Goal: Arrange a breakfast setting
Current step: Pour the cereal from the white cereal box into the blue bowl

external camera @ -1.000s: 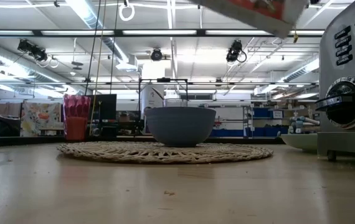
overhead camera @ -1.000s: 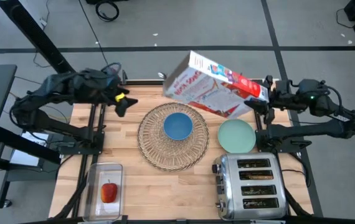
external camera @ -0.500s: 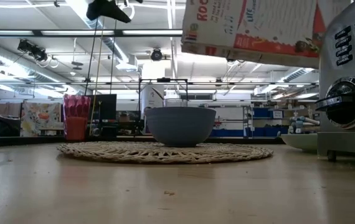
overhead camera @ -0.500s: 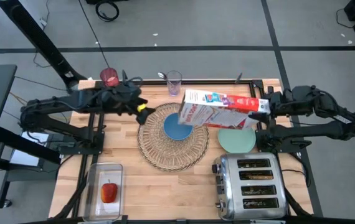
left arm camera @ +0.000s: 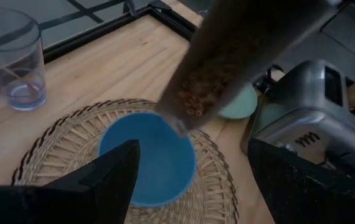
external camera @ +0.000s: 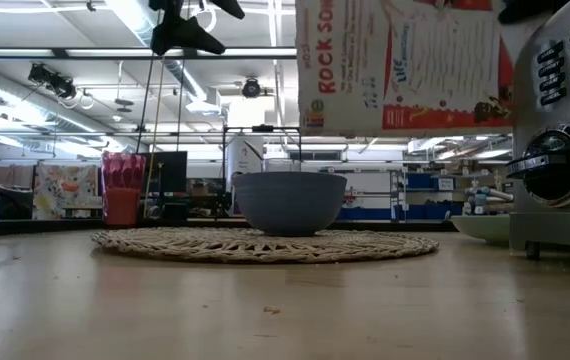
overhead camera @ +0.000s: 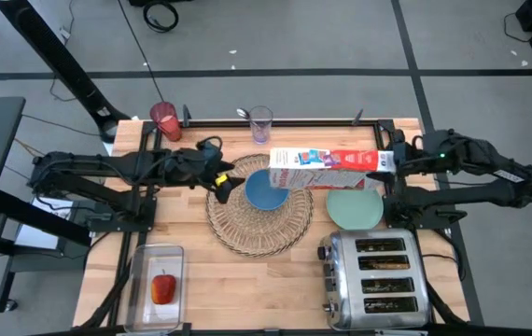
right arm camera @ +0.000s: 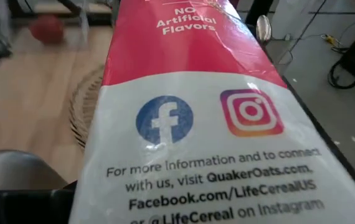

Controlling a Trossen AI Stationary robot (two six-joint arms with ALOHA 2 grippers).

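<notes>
Wooden tabletop [overhead camera: 201, 261], seen from above: right gripper [overhead camera: 389, 163] clamped on cereal box [overhead camera: 331, 169], held on its side w/ open end over blue bowl [overhead camera: 266, 191]; cereal visible at the box mouth in left wrist view. Bowl sits centred on round woven placemat [overhead camera: 259, 222]. Left gripper [overhead camera: 221, 179], fingers spread & empty, hovers at mat's left edge, near the bowl. Mint-green plate [overhead camera: 355, 207] lies just right of mat, chrome toaster [overhead camera: 375, 276] near it. Red-filled glass [overhead camera: 164, 120] & clear glass [overhead camera: 260, 123] stand at far edge; red apple [overhead camera: 163, 287] in clear tray [overhead camera: 155, 257] at front left
</notes>
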